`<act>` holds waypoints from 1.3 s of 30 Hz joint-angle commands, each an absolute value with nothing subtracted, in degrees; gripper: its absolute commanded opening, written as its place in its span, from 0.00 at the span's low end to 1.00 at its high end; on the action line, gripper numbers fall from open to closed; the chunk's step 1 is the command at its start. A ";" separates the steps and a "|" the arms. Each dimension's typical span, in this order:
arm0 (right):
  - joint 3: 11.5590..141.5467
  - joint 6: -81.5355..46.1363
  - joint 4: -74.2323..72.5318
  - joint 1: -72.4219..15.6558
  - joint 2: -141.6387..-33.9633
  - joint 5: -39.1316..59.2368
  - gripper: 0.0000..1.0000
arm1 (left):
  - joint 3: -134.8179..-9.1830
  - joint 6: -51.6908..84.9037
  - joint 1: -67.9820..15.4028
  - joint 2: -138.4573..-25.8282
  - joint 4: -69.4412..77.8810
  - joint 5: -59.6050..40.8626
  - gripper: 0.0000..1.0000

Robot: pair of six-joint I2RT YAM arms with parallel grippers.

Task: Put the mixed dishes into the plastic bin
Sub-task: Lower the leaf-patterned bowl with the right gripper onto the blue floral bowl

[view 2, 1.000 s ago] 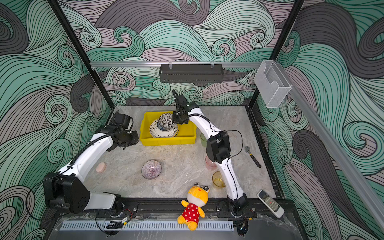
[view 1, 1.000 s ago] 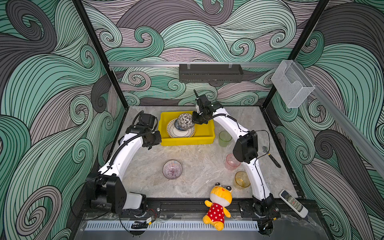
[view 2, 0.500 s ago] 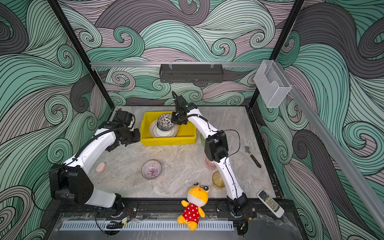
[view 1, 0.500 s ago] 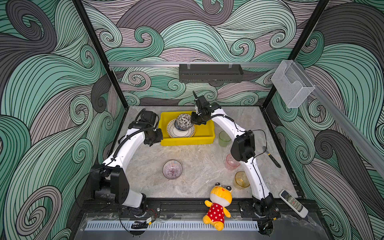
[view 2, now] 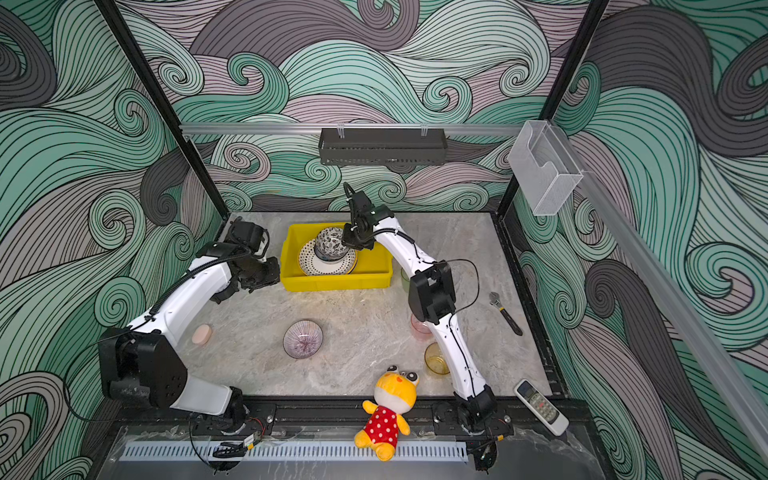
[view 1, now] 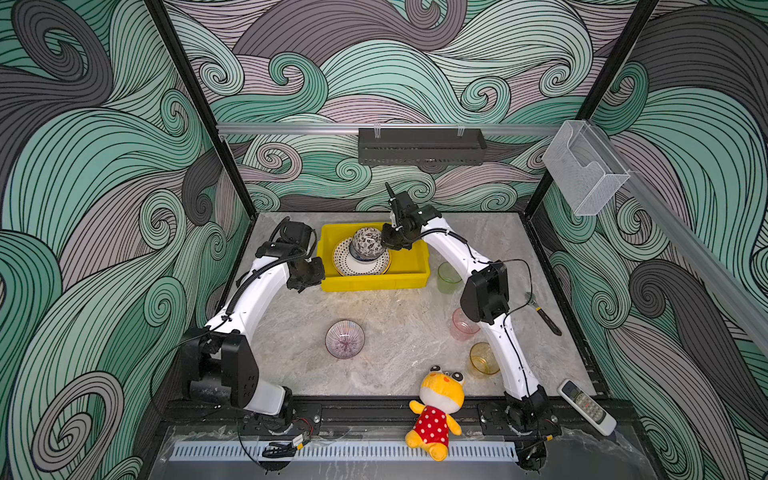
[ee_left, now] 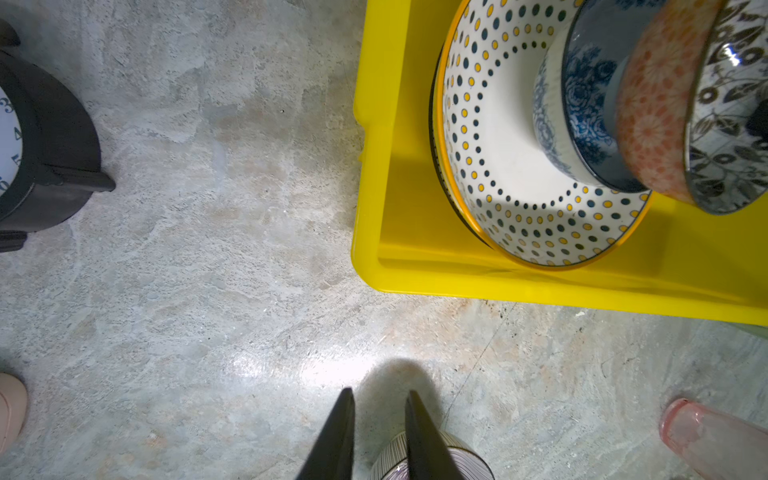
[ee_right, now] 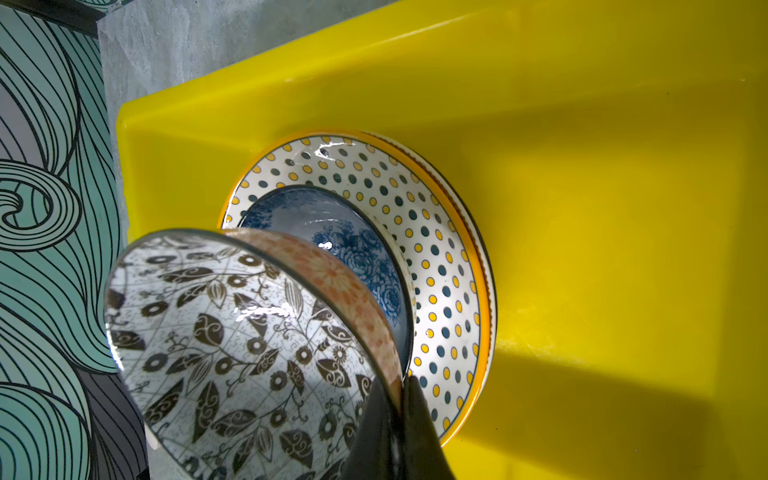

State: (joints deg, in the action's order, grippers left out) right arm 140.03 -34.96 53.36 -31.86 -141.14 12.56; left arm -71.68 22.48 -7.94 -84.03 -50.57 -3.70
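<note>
The yellow plastic bin (view 1: pixel 374 282) (view 2: pixel 336 283) stands at the back of the table. In it lies a dotted plate (view 1: pixel 345 267) (ee_right: pixel 436 232) on other plates, with a blue floral bowl (ee_right: pixel 357 249) (ee_left: pixel 582 104) on top. My right gripper (view 1: pixel 388 243) (ee_right: pixel 401 386) is shut on the rim of the black-white bowl (view 1: pixel 368 241) (ee_right: pixel 232 332), which hangs tilted just over the blue bowl. My left gripper (view 1: pixel 307 278) (ee_left: pixel 380 399) hovers by the bin's left front corner, open and empty. On the table stand a lilac bowl (view 1: pixel 345 338), a green cup (view 1: pixel 448 277), a pink cup (view 1: pixel 462 324) and an amber cup (view 1: pixel 482 359).
A yellow plush toy (view 1: pixel 436 403) sits at the front edge. A black clock (ee_left: pixel 41 145) stands left of the bin. A wrench (view 1: pixel 542 318) and a remote (view 1: pixel 586 407) lie at the right. A small pink disc (view 2: pixel 202 333) lies under the left arm.
The left arm has swung slightly, bringing its gripper closer to the bin's left side. The right gripper holds the black-white bowl almost in the same spot over the bin.
</note>
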 commanded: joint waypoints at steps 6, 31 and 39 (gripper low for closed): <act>141.88 -36.54 51.79 -31.62 -142.60 13.94 0.00 | -73.08 21.92 -7.21 -83.80 -52.12 -4.48 0.25; 142.03 -38.05 51.64 -31.68 -143.77 15.07 0.01 | -71.89 22.06 -6.59 -83.85 -51.66 -4.83 0.25; 142.03 -38.93 51.64 -31.72 -143.62 15.21 0.06 | -71.72 22.15 -6.35 -83.41 -51.86 -4.83 0.25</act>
State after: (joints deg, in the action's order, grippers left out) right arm 140.03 -37.56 52.60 -31.86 -143.63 13.98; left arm -71.66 22.48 -6.92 -84.03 -50.57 -4.36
